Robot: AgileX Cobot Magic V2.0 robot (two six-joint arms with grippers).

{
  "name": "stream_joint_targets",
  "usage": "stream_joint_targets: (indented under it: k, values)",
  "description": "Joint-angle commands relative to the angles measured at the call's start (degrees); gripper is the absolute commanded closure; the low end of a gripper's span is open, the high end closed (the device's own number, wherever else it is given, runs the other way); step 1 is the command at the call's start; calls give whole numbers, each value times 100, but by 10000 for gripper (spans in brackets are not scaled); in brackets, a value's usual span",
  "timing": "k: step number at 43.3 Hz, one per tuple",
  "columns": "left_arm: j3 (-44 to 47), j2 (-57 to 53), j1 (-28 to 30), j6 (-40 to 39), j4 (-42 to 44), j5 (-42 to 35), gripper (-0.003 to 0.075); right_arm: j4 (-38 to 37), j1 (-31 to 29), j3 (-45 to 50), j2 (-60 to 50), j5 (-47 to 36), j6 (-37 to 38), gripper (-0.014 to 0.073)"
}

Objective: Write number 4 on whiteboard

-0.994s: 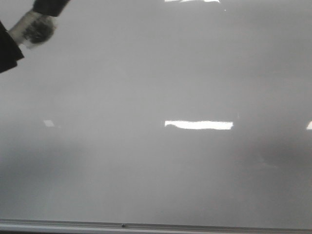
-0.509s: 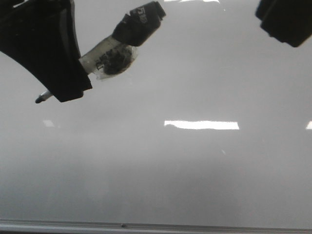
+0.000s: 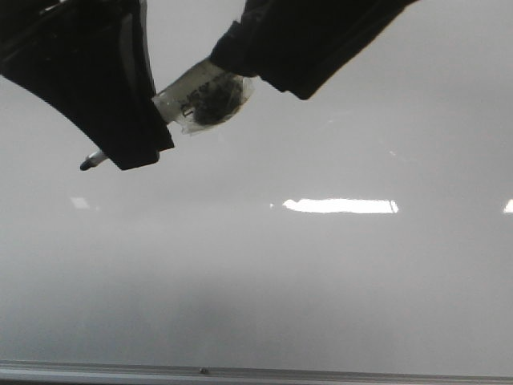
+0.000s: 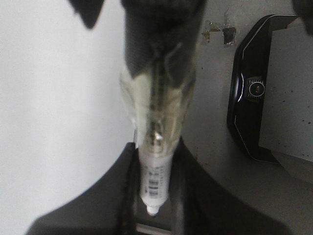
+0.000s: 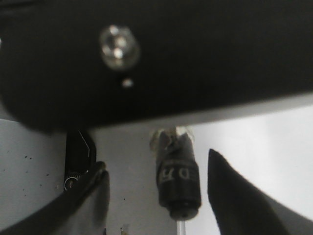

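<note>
The board (image 3: 321, 281) is blank, no 4 yet. Left gripper (image 4: 151, 196) clamps the marker (image 3: 196, 98) near its top-left corner; right gripper (image 5: 156, 196), spread wide, straddles the cap (image 5: 178, 188) (likely uncapping next).

Marker (image 3: 200, 96) above the whiteboard (image 3: 321, 281) at its upper left, held across the left gripper (image 3: 132, 128), tip poking out left of it, right gripper (image 3: 313, 40) straddling the marker's cap end.
</note>
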Motion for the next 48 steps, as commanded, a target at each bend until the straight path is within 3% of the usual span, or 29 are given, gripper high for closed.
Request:
stream_joint_targets:
  k: [1,28,36,44,48]
  values:
    - [-197,-164,-41,7,-42,-250,740,227,25,-197,-128,-401,-54,139]
    - [-197,-164,-41,7,-91,-361,740,336,25,-197,-66,-411,-54,146]
    - [-197,-164,-41,7,-91,-336,740,356,25,-197,0,-421,-48,300]
    - [-197,-164,-41,7,-91,-284,740,373,25,-197,-6,-420,-48,372]
    - [-197,-164,-41,-3,-91,-294,739,373,25,-197,-6,-410,-48,472]
